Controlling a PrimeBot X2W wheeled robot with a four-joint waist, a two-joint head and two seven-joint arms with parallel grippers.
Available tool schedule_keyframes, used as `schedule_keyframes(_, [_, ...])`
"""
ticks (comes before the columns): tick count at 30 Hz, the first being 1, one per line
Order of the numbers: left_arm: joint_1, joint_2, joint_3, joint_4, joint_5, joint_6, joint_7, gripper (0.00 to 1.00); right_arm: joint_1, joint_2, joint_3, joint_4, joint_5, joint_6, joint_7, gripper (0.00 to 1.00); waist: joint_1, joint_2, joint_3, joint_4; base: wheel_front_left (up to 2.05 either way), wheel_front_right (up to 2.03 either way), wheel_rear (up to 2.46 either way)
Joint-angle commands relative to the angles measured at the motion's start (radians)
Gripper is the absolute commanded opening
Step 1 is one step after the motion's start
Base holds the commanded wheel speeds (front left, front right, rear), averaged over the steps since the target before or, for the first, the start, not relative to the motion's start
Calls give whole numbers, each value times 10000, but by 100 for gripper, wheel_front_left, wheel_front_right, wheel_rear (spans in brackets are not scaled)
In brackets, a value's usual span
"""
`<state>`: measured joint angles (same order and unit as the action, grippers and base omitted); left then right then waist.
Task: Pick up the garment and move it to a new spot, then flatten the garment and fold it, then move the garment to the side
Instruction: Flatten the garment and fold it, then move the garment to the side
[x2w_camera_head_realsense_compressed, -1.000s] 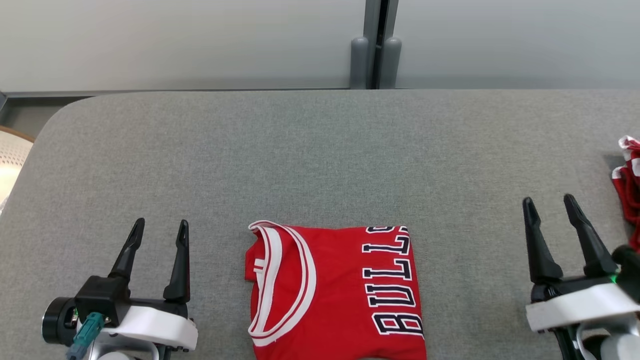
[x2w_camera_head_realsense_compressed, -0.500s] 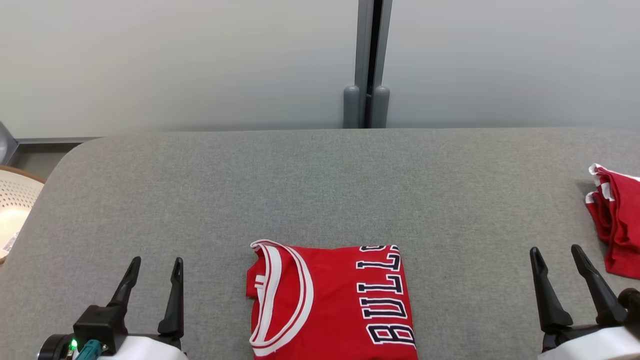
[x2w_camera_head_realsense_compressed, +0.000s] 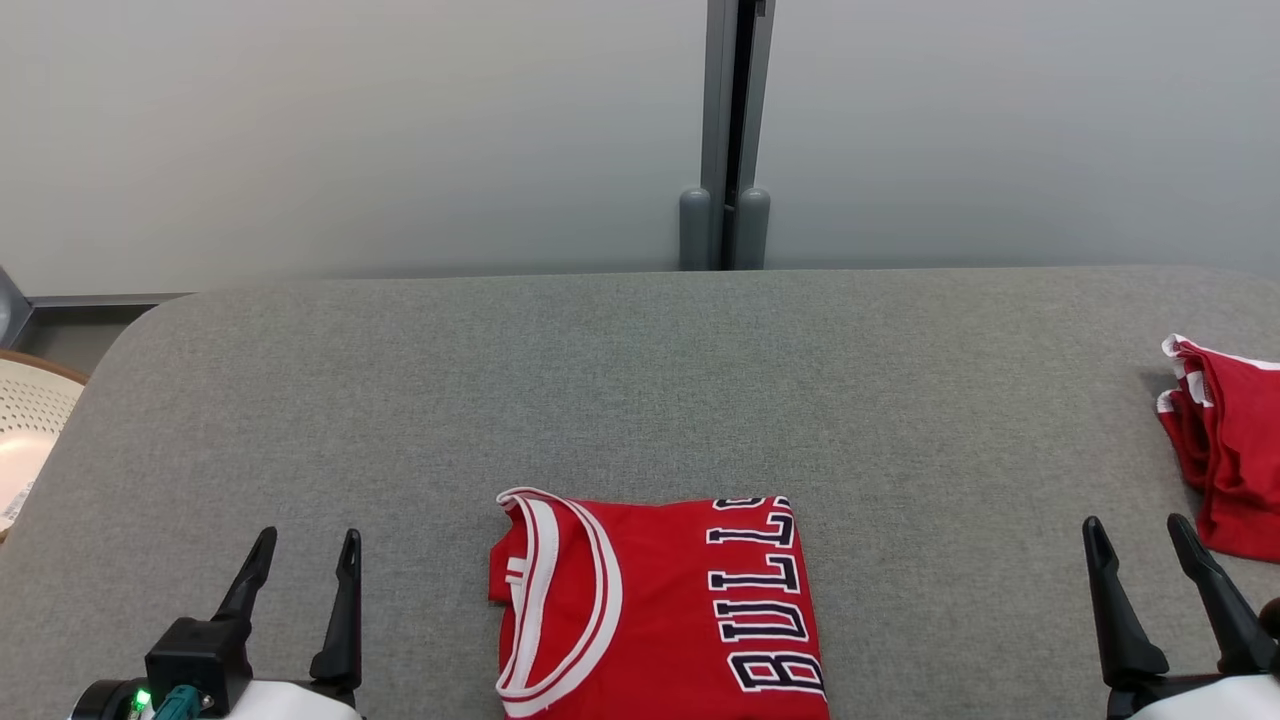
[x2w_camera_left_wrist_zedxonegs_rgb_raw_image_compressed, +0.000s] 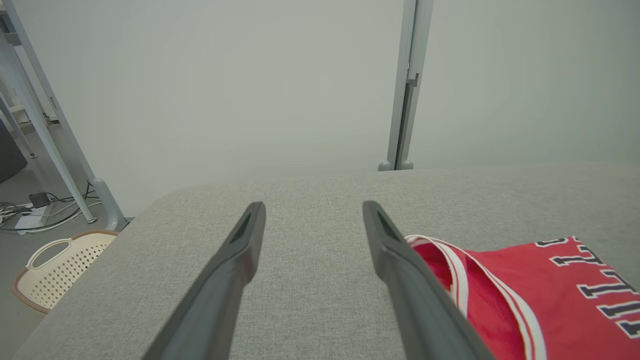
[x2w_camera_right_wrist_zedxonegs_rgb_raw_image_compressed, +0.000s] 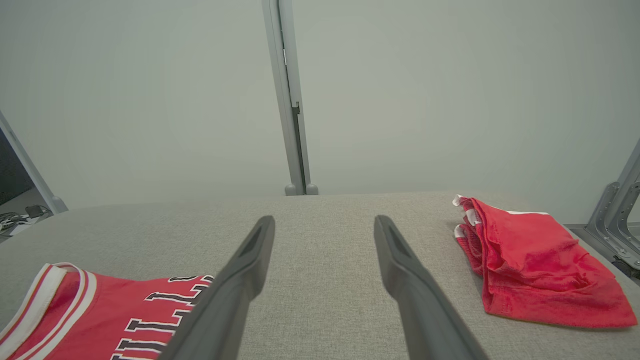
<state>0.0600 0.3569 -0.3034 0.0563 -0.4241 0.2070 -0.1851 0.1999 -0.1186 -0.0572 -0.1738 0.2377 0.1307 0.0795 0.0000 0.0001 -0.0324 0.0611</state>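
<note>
L gripper (x2w_camera_head_realsense_compressed: 307, 540) at low left of head view, jaws wide apart, holding nothing, over grey padded table (x2w_camera_head_realsense_compressed: 640, 370). R gripper (x2w_camera_head_realsense_compressed: 1135, 525) at low right, jaws equally wide, holding nothing. Folded red jersey (x2w_camera_head_realsense_compressed: 650, 610) lies flat on near part of table, betw both grippers, well apart from each. White-trimmed collar faces L side, dark lettering R side. Crumpled second red garment (x2w_camera_head_realsense_compressed: 1225, 470) at table's R edge, near R gripper, not touching. Perforated cream basket (x2w_camera_head_realsense_compressed: 25, 440) on floor off table's L corner. Grey post (x2w_camera_head_realsense_compressed: 723, 130) on wall behind.
</note>
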Motion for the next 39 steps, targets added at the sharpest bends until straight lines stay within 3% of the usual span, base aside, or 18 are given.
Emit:
schedule_keyframes(1, [80, 39, 18, -21, -55, 58, 6, 100, 62, 11, -51, -66, -36, -1, 19, 100, 0, -1, 8, 7, 0, 0, 0])
schedule_keyframes(20, [-622, -62, -246, 120, -15, -82, -14, 100, 13, 118, -46, 58, -232, -1, 337, 100, 0, -1, 162, 476, 0, 0, 0])
schedule_keyframes(32, [-2604, -761, -804, 494, 193, -664, -409, 100, -652, 327, 978, 2214, 123, -1, 169, 100, 0, -1, 1698, 2233, 0, 0, 0])
schedule_keyframes(39, [-3285, -1168, -831, 851, 190, -912, -660, 100, -1175, 380, 1526, 3729, 533, -1, 297, 100, 0, -1, 2214, 2845, 0, 0, 0])
